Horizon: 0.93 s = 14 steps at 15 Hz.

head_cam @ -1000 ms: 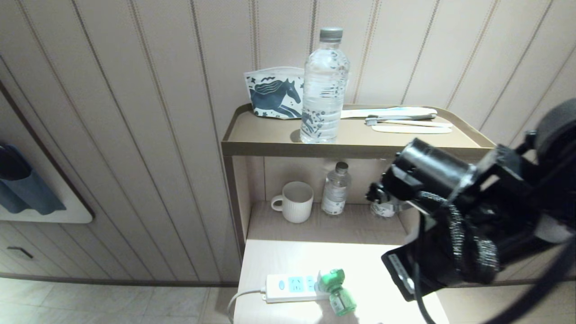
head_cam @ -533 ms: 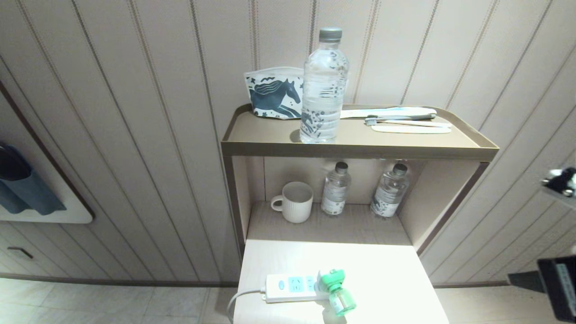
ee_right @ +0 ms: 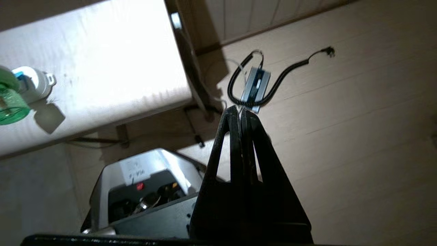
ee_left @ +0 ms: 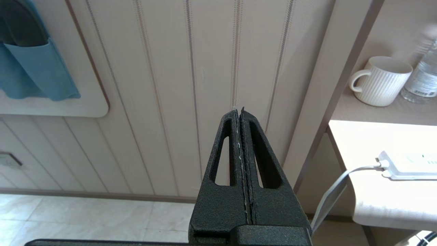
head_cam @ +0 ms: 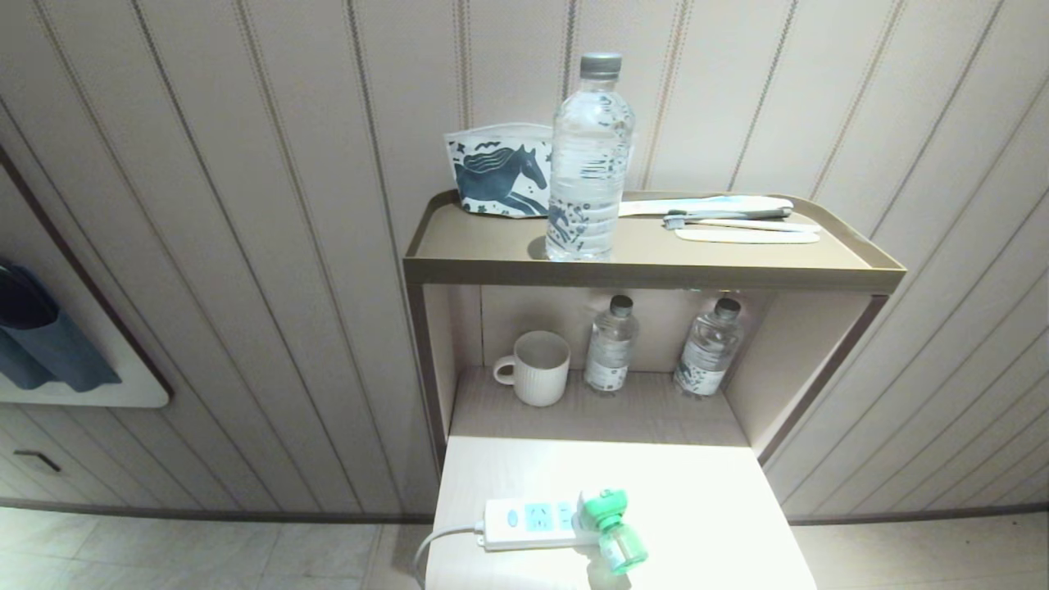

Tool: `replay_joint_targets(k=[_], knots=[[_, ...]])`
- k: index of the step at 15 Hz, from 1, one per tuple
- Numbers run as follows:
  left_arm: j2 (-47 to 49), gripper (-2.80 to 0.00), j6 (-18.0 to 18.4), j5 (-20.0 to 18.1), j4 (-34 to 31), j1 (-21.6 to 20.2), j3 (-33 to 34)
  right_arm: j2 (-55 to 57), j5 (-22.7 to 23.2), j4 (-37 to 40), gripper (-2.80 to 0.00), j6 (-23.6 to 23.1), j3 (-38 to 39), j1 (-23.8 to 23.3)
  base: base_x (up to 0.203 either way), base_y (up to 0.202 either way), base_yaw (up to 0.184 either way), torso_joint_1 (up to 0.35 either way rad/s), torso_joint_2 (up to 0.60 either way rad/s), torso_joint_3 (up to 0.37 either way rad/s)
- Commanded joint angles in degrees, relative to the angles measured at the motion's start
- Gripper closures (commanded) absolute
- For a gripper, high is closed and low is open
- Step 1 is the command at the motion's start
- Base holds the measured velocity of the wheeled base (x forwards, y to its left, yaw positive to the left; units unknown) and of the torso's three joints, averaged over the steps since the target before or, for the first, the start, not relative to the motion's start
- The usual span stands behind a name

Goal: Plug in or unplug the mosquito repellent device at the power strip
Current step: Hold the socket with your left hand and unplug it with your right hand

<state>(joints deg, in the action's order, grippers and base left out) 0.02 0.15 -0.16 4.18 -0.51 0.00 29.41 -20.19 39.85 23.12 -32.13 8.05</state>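
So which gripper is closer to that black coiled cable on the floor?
Right. The right gripper points down almost at the coiled cable; the left gripper faces the wall past the table's other side.

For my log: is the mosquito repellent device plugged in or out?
Plugged in: the mosquito repellent device sits joined to the power strip's right end.

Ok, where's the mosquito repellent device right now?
In the head view, the mosquito repellent device sits at the near edge of the white table, plugged into the right end of the power strip.
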Motion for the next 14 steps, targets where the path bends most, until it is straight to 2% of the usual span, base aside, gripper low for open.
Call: replay_joint_targets(k=[1,3,5,8,11,14], knots=[[-0.02,0.0,0.02,-0.02,0.04,-0.02,0.0,-15.16,1.19,-5.62,0.0,-6.25,9.18,-4.56,0.0,0.0,0.0,0.0,0.0,0.0],[-0.02,0.0,0.02,-0.02,0.04,-0.02,0.0,-22.86,4.7,-14.26,0.0,-12.51,16.49,-6.74,0.0,0.0,0.0,0.0,0.0,0.0],[-0.02,0.0,0.02,-0.02,0.04,-0.02,0.0,-29.03,12.82,-21.31,0.0,-18.7,23.75,-7.55,0.0,0.0,0.0,0.0,0.0,0.0],[-0.02,0.0,0.02,-0.02,0.04,-0.02,0.0,-29.4,20.9,-34.56,0.0,-26.35,29.22,-7.87,0.0,0.0,0.0,0.0,0.0,0.0],[-0.02,0.0,0.02,-0.02,0.04,-0.02,0.0,-29.41,20.72,-40.19,0.0,-25.5,32.09,-7.88,0.0,0.0,0.0,0.0,0.0,0.0],[-0.02,0.0,0.02,-0.02,0.04,-0.02,0.0,-29.41,20.66,-38.88,0.0,-24.17,32.13,-7.88,0.0,0.0,0.0,0.0,0.0,0.0]])
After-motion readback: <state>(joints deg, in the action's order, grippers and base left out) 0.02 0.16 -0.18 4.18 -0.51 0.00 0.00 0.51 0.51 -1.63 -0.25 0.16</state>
